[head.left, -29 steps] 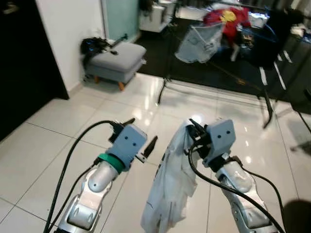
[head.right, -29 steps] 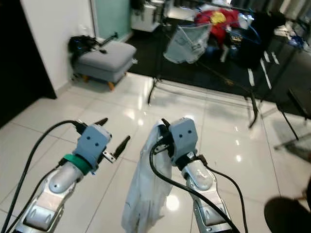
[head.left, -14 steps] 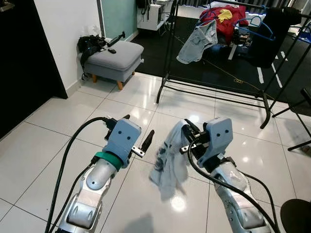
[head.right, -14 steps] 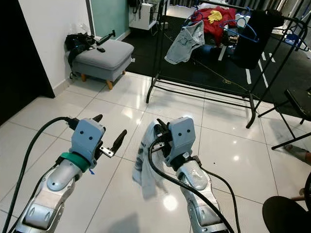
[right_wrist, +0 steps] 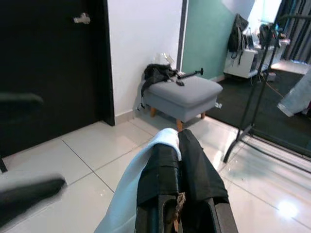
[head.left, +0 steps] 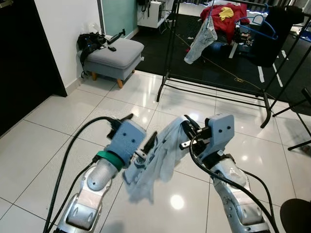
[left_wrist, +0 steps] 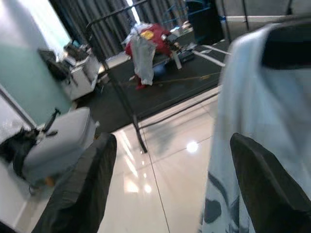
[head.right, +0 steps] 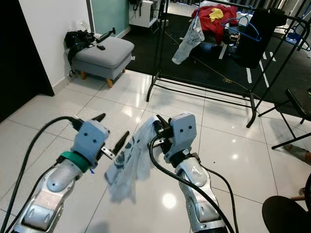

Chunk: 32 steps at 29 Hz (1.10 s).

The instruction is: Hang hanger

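White garment (head.left: 155,160) pinched by right tool (right_wrist: 181,145); left tool (left_wrist: 170,189) agape beside it.

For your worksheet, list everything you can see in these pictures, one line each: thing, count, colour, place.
Garment: one, pale blue-white, hanging between the grippers.
Clothes rack: one, black, ahead on the floor.
Hanging garment: one, pale, on the rack.
Red clothes: one pile, behind the rack.
Footstool: one, grey, by the wall.
Black bag: one, on the footstool.
Floor: white glossy tiles.
Left gripper: open, beside the garment.
Right gripper: shut on the garment.
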Motion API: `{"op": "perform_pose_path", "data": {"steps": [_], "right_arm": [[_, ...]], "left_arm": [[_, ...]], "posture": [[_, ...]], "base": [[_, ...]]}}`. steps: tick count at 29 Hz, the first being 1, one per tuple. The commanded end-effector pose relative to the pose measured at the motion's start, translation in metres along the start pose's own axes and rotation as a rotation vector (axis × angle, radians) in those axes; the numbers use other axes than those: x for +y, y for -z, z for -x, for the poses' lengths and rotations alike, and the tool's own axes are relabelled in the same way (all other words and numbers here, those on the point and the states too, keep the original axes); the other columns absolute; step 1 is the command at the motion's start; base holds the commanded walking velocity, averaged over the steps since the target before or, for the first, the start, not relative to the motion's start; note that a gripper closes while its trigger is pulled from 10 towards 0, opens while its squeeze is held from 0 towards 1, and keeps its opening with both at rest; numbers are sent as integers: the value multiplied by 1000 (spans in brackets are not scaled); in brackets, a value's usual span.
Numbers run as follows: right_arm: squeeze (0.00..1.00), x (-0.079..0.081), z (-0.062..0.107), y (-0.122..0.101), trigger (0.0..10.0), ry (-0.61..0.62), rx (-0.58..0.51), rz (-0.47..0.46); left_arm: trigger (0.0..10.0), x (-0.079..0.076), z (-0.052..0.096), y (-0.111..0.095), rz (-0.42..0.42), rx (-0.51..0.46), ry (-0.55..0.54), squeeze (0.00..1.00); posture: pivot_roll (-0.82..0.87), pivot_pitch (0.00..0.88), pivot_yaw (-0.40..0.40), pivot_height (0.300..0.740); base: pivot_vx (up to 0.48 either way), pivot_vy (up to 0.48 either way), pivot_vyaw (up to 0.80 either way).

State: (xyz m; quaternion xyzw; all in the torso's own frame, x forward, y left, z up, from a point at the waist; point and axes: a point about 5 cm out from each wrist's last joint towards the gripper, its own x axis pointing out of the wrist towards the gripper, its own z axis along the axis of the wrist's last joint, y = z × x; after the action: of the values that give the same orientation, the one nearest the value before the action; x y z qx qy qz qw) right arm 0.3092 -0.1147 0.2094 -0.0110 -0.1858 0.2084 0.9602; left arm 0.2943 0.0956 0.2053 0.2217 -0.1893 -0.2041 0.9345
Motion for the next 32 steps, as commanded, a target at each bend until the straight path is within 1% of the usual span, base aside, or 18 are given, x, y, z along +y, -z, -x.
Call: {"op": "perform_pose_path", "data": {"steps": [1,6,9,10,11,12,13,14,16,17,19,20,22,24,28,29,30,32], "right_arm": [[0,4,-6,-5,10000,-38,-22,-9],[0,7,-13,-7,10000,-96,-25,8],[0,7,-13,-7,10000,-96,-25,8],[0,10,-16,-6,10000,-133,-17,12],[0,10,-16,-6,10000,-133,-17,12],[0,16,-19,-6,10000,-179,-15,10],[0,16,-19,-6,10000,-179,-15,10],[0,23,-22,-6,10000,-213,-16,8],[0,23,-22,-6,10000,-213,-16,8],[0,28,-23,-6,10000,-236,-19,0],[0,31,-22,-5,10000,-233,-21,-30],[0,31,-22,-5,10000,-233,-21,-30],[0,29,-21,-4,10000,-208,-19,-49],[0,28,-21,-4,10000,-200,-19,-52],[0,28,-21,-4,10000,-200,-19,-52],[0,27,-20,-4,10000,-187,-21,-59],[0,27,-20,-4,10000,-187,-21,-59],[0,24,-20,-3,10000,-166,-23,-67]], "left_arm": [[10000,-7,1,-7,-59,-48,71,0],[10000,-13,4,-12,-86,-76,172,0],[10000,-13,4,-12,-86,-76,172,0],[10000,-14,3,-13,-56,-75,183,0],[10000,-14,3,-13,-56,-75,183,0],[10000,-15,1,-13,-25,-63,184,0],[10000,-15,1,-13,-25,-63,184,0],[10000,-17,-1,-13,4,-46,170,0],[10000,-17,-1,-13,4,-46,170,0],[10000,-17,-2,-12,34,-35,156,0],[10000,-14,-1,-10,101,-10,116,0],[10000,-14,-1,-10,101,-10,116,0],[10000,-6,0,-7,195,18,61,0],[10000,-4,0,-6,217,24,42,0],[10000,-4,0,-6,217,24,42,0],[10000,-1,0,-6,242,22,21,0],[10000,-1,0,-6,242,22,21,0],[10000,5,-4,-8,247,3,-27,0]], "posture": [[-114,92,31,740],[-109,90,29,740],[-109,90,29,740],[-100,87,22,740],[-100,87,22,740],[-99,86,21,740],[-99,86,21,740],[-93,86,16,740],[-93,86,16,740],[-90,86,16,740],[-89,87,15,740],[-89,87,15,740],[-92,90,18,740],[-92,90,19,740],[-92,90,19,740],[-94,91,20,740],[-94,91,20,740],[-96,91,23,740]], "base": [[0,0,0],[0,0,0],[0,0,0],[0,0,0],[0,0,0],[0,0,0],[0,0,0],[0,0,0],[0,0,0],[0,0,0],[0,0,0],[0,0,0],[0,0,0],[0,0,0],[0,0,0],[0,0,0],[0,0,0],[401,0,-381]]}}
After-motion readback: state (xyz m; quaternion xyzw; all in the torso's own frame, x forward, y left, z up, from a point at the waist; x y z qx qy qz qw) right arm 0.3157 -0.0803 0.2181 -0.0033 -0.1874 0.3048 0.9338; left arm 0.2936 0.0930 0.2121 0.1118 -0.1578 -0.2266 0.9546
